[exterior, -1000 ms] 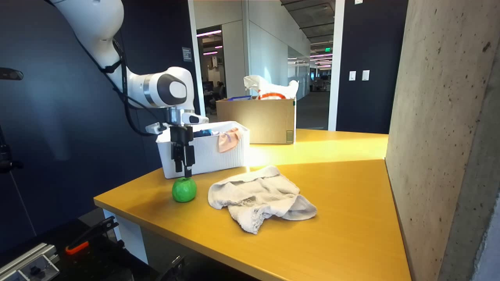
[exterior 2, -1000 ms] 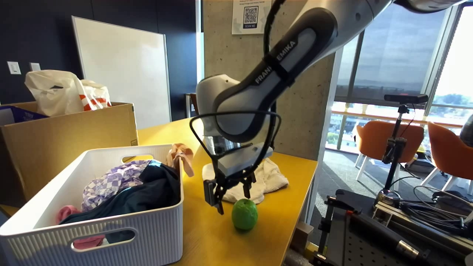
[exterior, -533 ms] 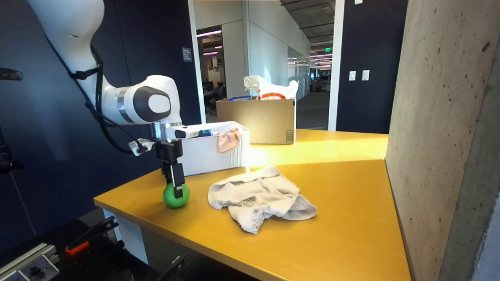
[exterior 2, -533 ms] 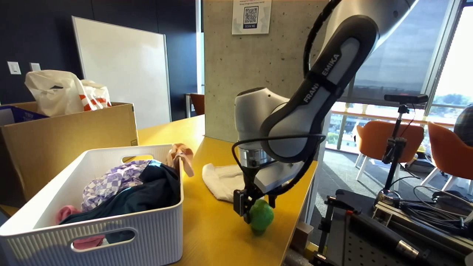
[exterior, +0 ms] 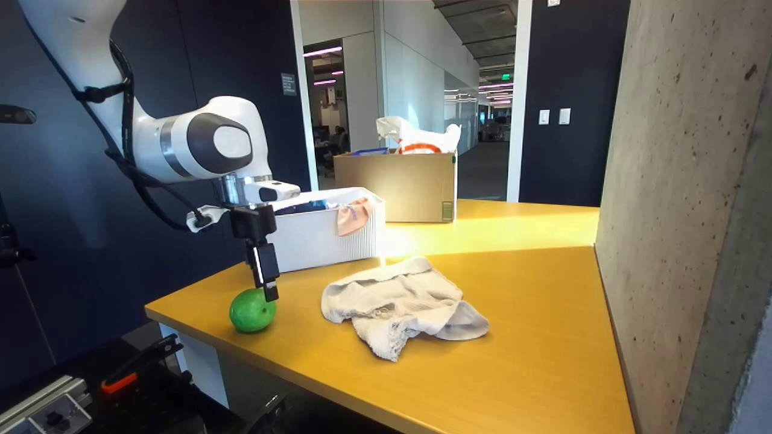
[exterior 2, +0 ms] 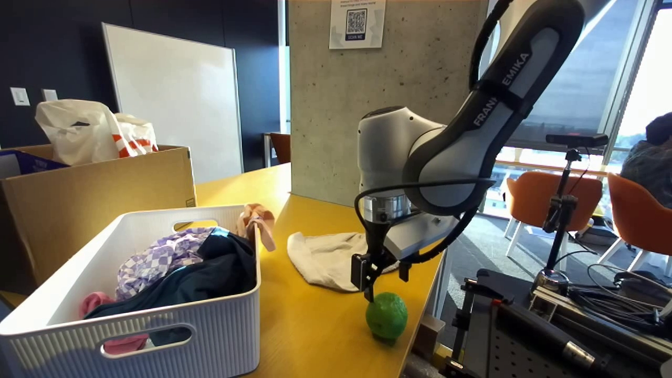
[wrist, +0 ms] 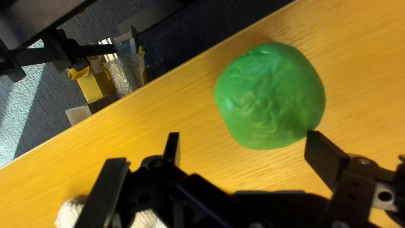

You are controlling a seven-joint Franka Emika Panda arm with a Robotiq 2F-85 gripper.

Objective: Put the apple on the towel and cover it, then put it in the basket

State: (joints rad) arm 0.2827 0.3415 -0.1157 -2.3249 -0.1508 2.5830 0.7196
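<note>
Round green apple rests near an edge of the yellow wood-grained counter; black two-fingered gripper adjacent, jaws parted.

Can't see all of arm, cut off at top in both exterior views. Can't see whole towel, partly behind gripper, in wrist view. Can't read small wall sign.

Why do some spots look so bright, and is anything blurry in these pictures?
In an exterior view, what looks like sunlight bleaches the table almost white beside the basket; in an exterior view, the window glares near-white at the right edge; in the wrist view, the apple looks slightly soft, and the dark gripper shows little detail.
</note>
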